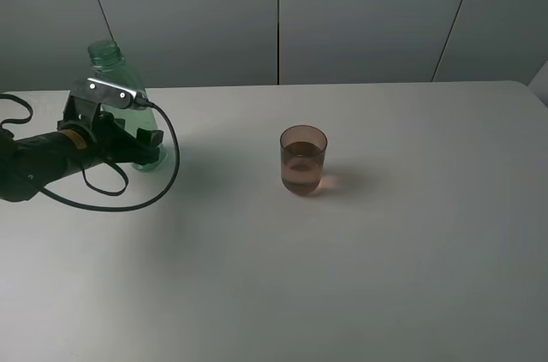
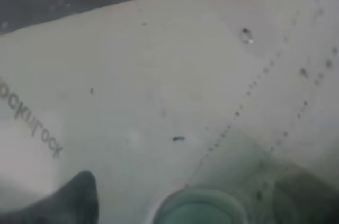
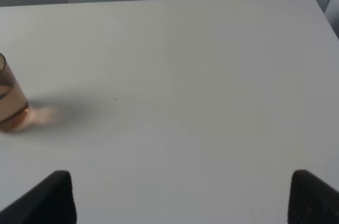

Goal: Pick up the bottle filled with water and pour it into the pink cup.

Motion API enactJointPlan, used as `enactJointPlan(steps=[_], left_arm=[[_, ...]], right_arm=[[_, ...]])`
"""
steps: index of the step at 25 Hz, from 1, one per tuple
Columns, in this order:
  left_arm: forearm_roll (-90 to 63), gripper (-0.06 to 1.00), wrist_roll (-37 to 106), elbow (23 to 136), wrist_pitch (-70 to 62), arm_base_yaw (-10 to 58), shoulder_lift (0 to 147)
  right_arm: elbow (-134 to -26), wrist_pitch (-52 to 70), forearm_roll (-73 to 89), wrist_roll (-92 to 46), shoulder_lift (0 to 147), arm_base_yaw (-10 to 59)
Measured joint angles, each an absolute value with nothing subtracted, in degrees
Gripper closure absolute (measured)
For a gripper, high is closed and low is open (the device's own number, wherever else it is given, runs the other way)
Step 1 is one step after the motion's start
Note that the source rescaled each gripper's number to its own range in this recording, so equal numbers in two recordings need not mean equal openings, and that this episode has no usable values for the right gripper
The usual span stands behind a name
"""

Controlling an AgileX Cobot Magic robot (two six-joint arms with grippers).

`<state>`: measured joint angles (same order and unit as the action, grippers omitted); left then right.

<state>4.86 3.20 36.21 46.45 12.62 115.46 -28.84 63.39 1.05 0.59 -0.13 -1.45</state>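
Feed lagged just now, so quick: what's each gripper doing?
Left gripper: at the base of the tall green-tinted transparent plastic bottle; fingers around it, but open or gripping cannot be told.
Right gripper: open, empty, fingertips wide apart over the white table.

The exterior view is evenly and softly lit, sharp across the frame, with no harsh glare. The cup [image 1: 303, 159] casts a faint pinkish glow and soft shadow to its right on the table [image 1: 385, 251]; the bottle [image 1: 120, 88] and arm throw a diffuse dark shadow toward the right and front. The left wrist view is badly blurred and hazy, washed pale, with specks and droplets across it; only smeared lettering reads. The right wrist view is bright and fairly clear, the cup's [image 3: 9, 99] shadow soft, and the dark fingertips [image 3: 47, 197] out of focus.
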Motion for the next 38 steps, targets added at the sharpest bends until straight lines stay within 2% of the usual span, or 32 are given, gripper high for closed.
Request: enactJointPlan(steps=[15, 20, 24, 31, 38], left_arm=[[3.17, 0.35, 1.70, 31.97, 33.93, 12.62, 106.23], [2.81, 0.35, -3.40, 31.29, 23.37, 12.62, 97.93], [3.24, 0.35, -6.09, 32.60, 11.26, 12.62, 88.54], [3.24, 0.35, -5.87, 41.70, -18.52, 12.62, 69.86], [3.24, 0.35, -1.73, 42.27, -44.10, 12.62, 52.40]], right_arm=[[-28.84, 63.39, 1.05, 0.59, -0.13, -1.45], [-28.84, 63.39, 1.05, 0.59, -0.13, -1.45], [-28.84, 63.39, 1.05, 0.59, -0.13, -1.45], [-28.84, 63.39, 1.05, 0.59, -0.13, -1.45], [-28.84, 63.39, 1.05, 0.59, -0.13, -1.45]])
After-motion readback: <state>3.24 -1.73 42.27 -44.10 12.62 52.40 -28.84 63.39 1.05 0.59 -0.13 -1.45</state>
